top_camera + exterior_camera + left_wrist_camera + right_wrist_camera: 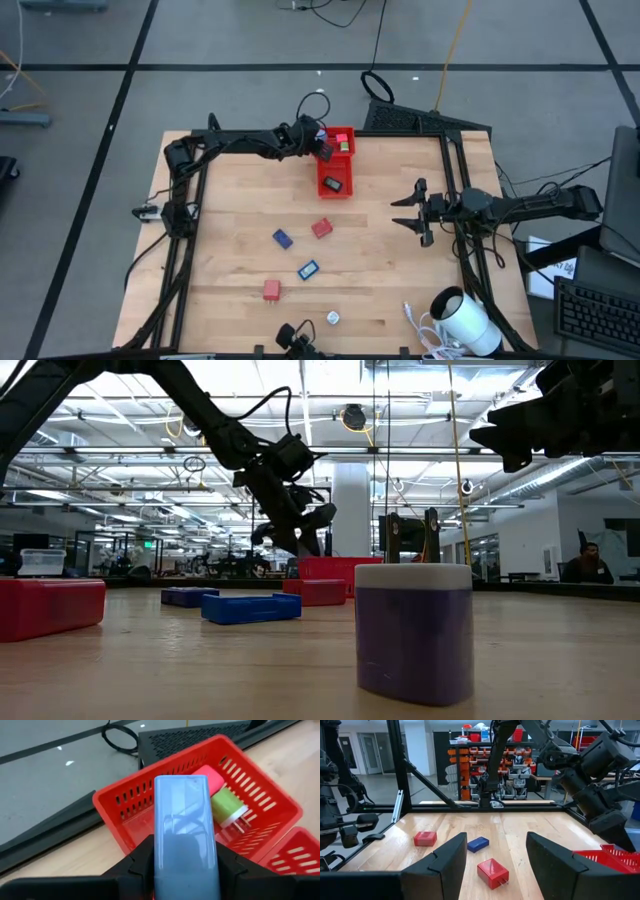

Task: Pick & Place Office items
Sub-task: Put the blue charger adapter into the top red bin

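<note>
My left gripper (320,143) (185,852) is shut on a light-blue oblong piece (184,820), above the far compartment of the red tray (345,165) (125,800). That compartment holds a pink-red piece (212,774) and a green-white piece (227,806); a black piece (333,184) lies in the near one. On the table lie a dark-blue piece (283,238), a red piece (321,228), a blue piece (308,269), a second red piece (271,290) and a whitish piece (332,318) (414,630). My right gripper (412,211) (495,865) waits open near the right edge. My left gripper pinches the light-blue piece between its two fingers (140,865), one on each long side, at the piece's near end (184,875). The piece runs along the fingers and juts out ahead of them. It is lifted clear, above the tray's far compartment.
A big white cylinder with cable (466,322) stands at the near right corner. A dark object (292,336) sits at the near edge. The arms' frame rails (185,200) run along both sides. Bare wood (390,260) lies between the scattered pieces and the right arm.
</note>
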Tool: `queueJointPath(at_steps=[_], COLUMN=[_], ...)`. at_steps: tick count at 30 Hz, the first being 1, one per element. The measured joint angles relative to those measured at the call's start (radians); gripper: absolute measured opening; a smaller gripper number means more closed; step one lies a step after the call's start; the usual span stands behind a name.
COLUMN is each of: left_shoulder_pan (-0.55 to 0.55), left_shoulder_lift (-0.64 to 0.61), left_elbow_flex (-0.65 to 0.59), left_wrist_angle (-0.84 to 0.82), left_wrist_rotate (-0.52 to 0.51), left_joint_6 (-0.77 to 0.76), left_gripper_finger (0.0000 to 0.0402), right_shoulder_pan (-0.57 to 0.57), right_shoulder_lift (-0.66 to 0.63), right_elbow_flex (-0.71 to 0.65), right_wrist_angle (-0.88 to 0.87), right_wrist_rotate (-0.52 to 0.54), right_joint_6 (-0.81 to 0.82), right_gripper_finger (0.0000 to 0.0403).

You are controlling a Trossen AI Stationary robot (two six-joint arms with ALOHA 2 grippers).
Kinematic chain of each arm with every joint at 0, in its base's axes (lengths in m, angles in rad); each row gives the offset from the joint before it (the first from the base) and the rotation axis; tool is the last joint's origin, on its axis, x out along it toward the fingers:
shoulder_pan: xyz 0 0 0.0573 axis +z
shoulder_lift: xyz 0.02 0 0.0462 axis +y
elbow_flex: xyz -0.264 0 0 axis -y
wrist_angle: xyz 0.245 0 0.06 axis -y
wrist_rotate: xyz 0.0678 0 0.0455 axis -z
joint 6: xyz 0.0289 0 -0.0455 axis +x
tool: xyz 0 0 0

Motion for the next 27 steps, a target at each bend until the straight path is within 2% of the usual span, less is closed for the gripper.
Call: queueJointPath(at_steps=[6, 27], left_shoulder_pan=[-0.007, -0.010], left_shoulder_lift=[0.000, 0.000], left_elbow_flex=[0.000, 0.000], left_wrist_angle=[0.002, -0.002], left_wrist_rotate=[0.002, 0.007], left_joint_6=[0.003, 0.004], left_gripper_finger=[0.0122, 0.0161], right_shoulder_pan=[0.000, 0.000], right_shoulder_lift=[0.000, 0.000], right_elbow_flex=[0.000, 0.000], right_wrist_angle=[0.000, 0.000], right_wrist_rotate=[0.000, 0.000], right_joint_6=[0.000, 0.000], right_gripper_finger=[0.0196, 0.0196])
